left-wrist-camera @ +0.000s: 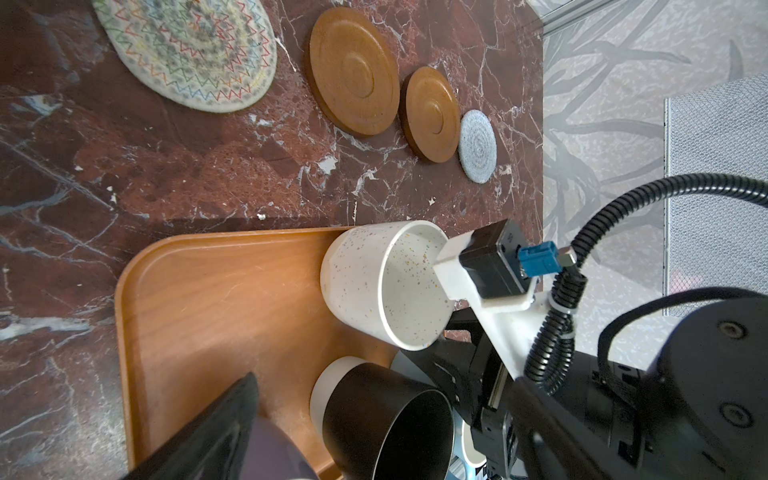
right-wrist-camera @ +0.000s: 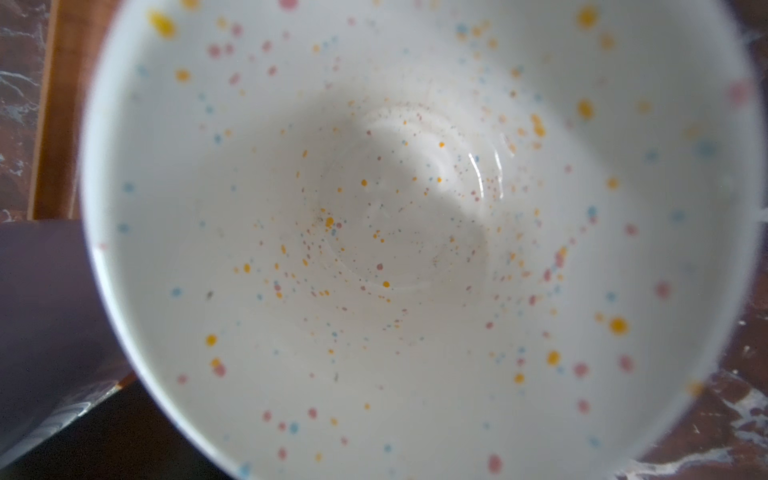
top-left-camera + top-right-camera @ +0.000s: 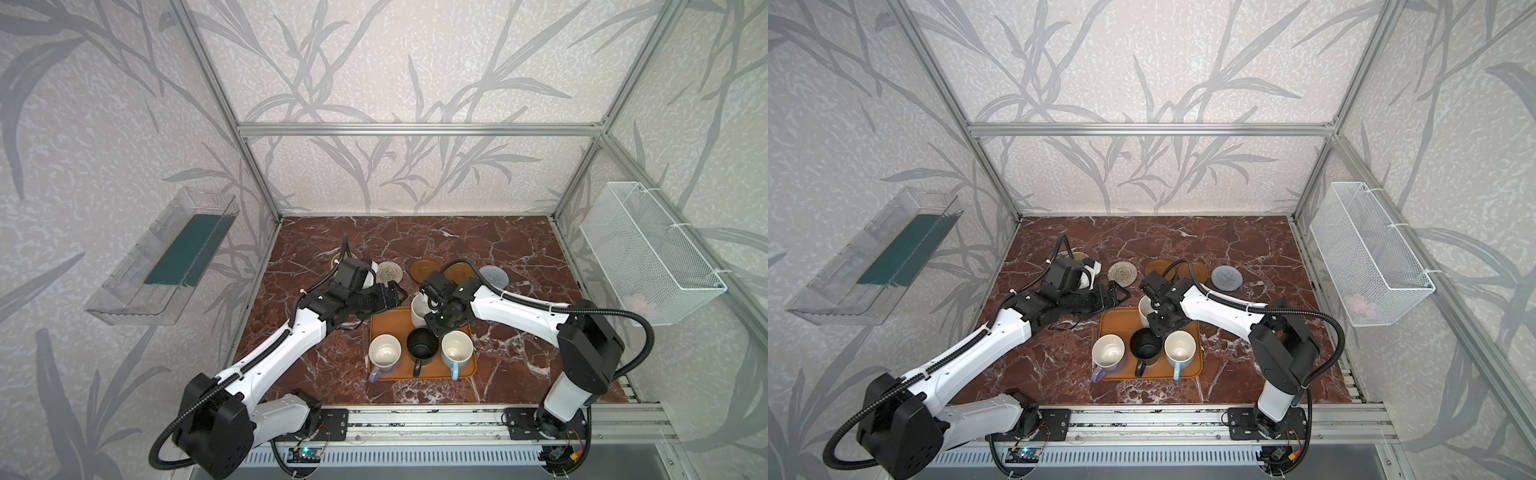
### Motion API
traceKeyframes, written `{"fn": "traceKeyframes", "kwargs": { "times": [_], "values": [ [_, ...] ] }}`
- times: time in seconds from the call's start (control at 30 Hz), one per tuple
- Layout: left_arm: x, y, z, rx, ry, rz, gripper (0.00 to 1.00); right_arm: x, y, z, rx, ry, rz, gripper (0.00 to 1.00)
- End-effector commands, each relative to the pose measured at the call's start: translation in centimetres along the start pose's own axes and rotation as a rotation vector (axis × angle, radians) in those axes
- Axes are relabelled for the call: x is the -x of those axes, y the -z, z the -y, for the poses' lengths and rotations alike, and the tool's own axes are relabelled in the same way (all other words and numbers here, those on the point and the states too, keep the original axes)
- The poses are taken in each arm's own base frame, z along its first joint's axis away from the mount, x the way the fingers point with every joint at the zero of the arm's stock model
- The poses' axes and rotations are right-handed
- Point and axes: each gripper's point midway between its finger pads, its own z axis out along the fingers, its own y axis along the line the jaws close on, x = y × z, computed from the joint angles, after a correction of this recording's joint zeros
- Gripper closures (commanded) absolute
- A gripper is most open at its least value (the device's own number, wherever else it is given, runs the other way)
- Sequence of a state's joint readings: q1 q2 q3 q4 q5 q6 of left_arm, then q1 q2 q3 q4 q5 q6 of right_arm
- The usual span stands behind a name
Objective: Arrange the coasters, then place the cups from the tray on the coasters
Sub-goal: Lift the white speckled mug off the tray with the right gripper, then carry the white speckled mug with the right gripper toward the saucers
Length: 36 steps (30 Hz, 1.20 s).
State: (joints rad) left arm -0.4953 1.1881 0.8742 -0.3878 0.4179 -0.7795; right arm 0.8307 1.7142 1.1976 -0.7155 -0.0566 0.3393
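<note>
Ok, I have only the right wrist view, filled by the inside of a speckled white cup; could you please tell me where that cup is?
Observer: The white cup is at the far end of the tray, with the right gripper closed on it.
Operator: Thank you. Which other cups are on the tray?
Observer: Three, in a nearer row: the lavender cup, the black cup and the light blue cup.
Operator: And which coasters are free?
Observer: Four lie bare in a row beyond the tray: the cream coaster, two wooden coasters and the grey-blue coaster.
</note>
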Motion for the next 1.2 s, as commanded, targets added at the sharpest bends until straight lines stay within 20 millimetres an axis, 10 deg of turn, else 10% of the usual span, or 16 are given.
{"fn": "traceKeyframes", "kwargs": {
  "times": [0.0, 1.17],
  "values": [
    [-0.1, 0.0, -0.4, 0.013, -0.007, 0.008, 0.04, 2.7, 0.7, -0.2, -0.005, 0.025, 0.100, 0.95],
    [2.9, 2.0, 2.0, -0.089, 0.107, 0.184, 0.01, 5.5, 9.8, -0.4, -0.007, -0.030, 0.297, 1.00]
  ]
}}
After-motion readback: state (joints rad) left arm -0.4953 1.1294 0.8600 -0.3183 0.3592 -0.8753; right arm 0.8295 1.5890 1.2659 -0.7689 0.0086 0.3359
